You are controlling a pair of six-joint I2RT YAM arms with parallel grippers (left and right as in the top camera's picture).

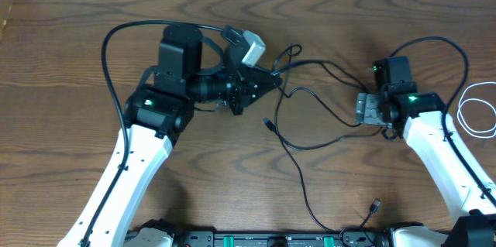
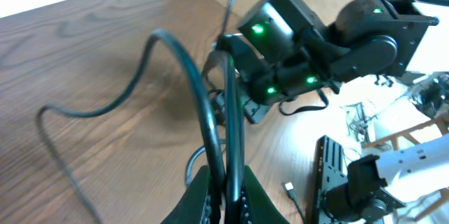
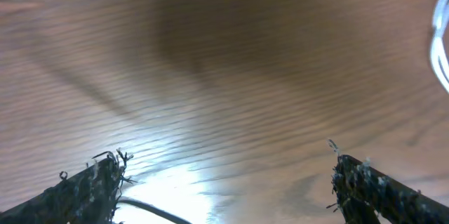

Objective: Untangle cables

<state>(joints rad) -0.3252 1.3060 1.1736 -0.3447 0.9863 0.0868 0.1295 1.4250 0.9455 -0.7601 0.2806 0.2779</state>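
The long black cable [image 1: 301,177] sprawls in loops over the middle of the wooden table, with one plug end [image 1: 375,203] near the front edge. My left gripper [image 1: 269,81] is shut on it. In the left wrist view two strands of the black cable [image 2: 203,104] run up from between the fingertips [image 2: 226,199]. The white cable [image 1: 477,112] lies coiled at the far right, apart from the black one. My right gripper [image 1: 367,110] stands open over the table beside a black loop. Its fingers [image 3: 91,189] are wide apart, and a black strand [image 3: 151,213] lies by the left one.
The left arm's own thick black cable [image 1: 116,34] arcs over the back left of the table. The right arm [image 2: 316,41] faces the left wrist camera. The white cable [image 3: 442,48] shows at the right edge of the right wrist view.
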